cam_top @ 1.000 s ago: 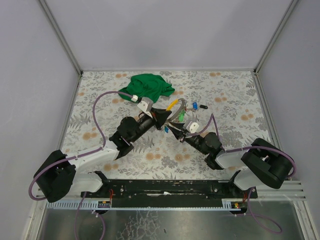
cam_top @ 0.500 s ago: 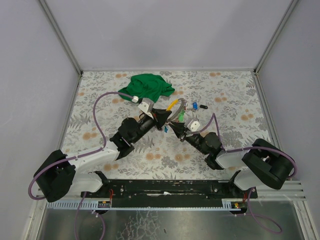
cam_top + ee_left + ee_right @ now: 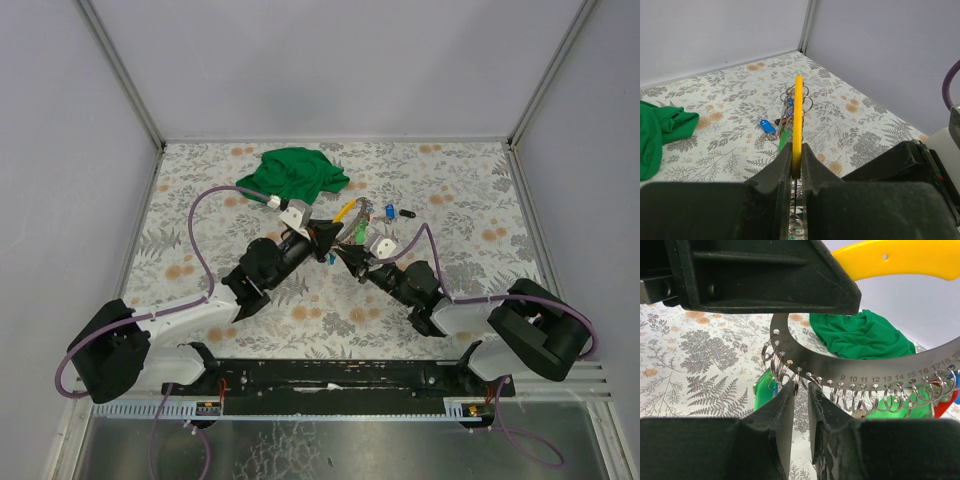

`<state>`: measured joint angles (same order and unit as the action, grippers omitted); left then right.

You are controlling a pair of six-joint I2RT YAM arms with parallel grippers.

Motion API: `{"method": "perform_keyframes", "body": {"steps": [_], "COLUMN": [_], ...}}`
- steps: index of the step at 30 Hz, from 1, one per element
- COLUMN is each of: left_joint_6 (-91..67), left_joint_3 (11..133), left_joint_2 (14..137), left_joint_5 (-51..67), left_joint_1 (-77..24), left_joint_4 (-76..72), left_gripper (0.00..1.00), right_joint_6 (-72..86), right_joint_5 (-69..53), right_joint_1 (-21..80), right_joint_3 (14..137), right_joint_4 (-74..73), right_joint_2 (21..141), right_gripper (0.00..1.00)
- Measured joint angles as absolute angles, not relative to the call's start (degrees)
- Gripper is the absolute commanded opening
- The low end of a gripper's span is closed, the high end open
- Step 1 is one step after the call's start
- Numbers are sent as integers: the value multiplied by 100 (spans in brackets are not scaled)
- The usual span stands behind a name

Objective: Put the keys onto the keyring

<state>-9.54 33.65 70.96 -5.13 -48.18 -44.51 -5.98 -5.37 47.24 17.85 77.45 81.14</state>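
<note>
A green cloth lies at the left. The left claw is clenched on the yellow handle of the keyring. The right claw has its tips at one small ring. I cannot tell if it pinches. A blue key lies further right.

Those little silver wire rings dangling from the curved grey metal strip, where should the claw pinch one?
Probably its lower arc, from below: each small silver wire ring hangs from a hole in the curved grey metal strip, so its top is blocked.
</note>
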Motion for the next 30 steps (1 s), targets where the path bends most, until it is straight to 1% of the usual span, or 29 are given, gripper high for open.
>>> {"method": "perform_keyframes", "body": {"steps": [14, 19, 23, 27, 30], "left_joint_6": [-799, -762, -740, -768, -878], "left_joint_3": [3406, 3409, 3457, 3498, 3505], "left_joint_2": [7096, 7105, 7120, 7120, 7120], "left_joint_5": [-814, -875, -950, -1055, -1221], "left_joint_1": [-4950, -4967, -4991, -5000, -5017], "left_joint_4": [-4283, -4268, -4219, -4180, -4106], "left_gripper": [1, 1, 1, 1, 3], "right_joint_6": [-556, -530, -508, -497, -495], "right_joint_5": [-565, -569, -574, -663, -716], "right_joint_1": [4724, 4724, 4724, 4724, 4724], "right_joint_3": [1857, 1890, 1907, 1933, 1933], "right_joint_4": [7505, 7435, 7393, 7393, 7356], "right_joint_2": [8071, 8068, 8049, 8016, 7999], "right_gripper": [18, 13, 11, 5, 3]}}
